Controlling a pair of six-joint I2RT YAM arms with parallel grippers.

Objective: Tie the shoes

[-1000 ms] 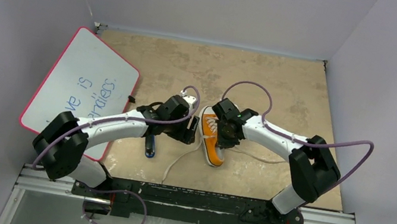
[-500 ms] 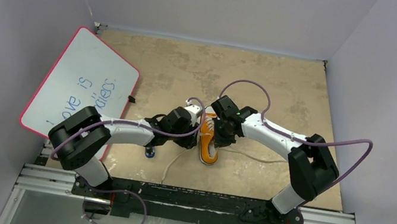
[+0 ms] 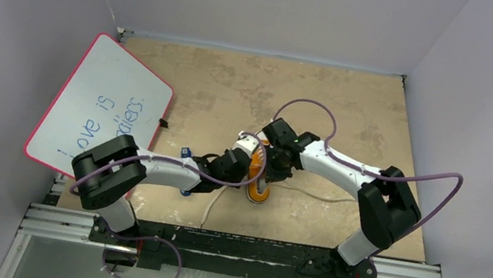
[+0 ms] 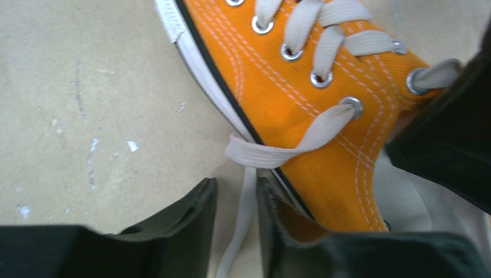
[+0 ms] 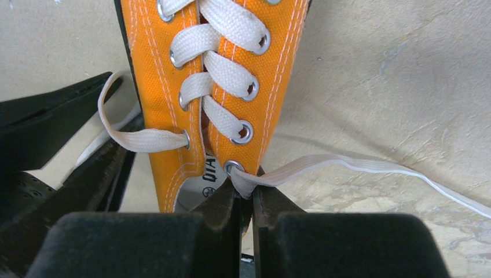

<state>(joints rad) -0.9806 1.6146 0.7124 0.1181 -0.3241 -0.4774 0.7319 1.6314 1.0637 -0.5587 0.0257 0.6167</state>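
Observation:
The orange sneaker (image 3: 258,190) with white sole lies mid-table, mostly hidden under both grippers. In the left wrist view the sneaker (image 4: 301,98) fills the upper right, and its left lace (image 4: 246,197) runs down between my left gripper's (image 4: 236,200) fingers, which stand a little apart without pinching it. In the right wrist view my right gripper (image 5: 247,194) is shut on the right lace (image 5: 324,166) just below the top eyelet of the sneaker (image 5: 214,87). From above, the left gripper (image 3: 247,174) is at the shoe's left and the right gripper (image 3: 275,167) is at its collar.
A pink-rimmed whiteboard (image 3: 102,109) leans at the left. A small blue piece (image 3: 185,152) shows beside my left forearm. The left lace trails toward the near edge (image 3: 210,209) and the right lace toward the right (image 3: 317,196). Grey walls enclose the table.
My left arm has swung right and dropped against the shoe's left side, partly covering the marker, with the left lace now between its fingers. The shoe has shifted slightly. The right gripper has stayed at the collar.

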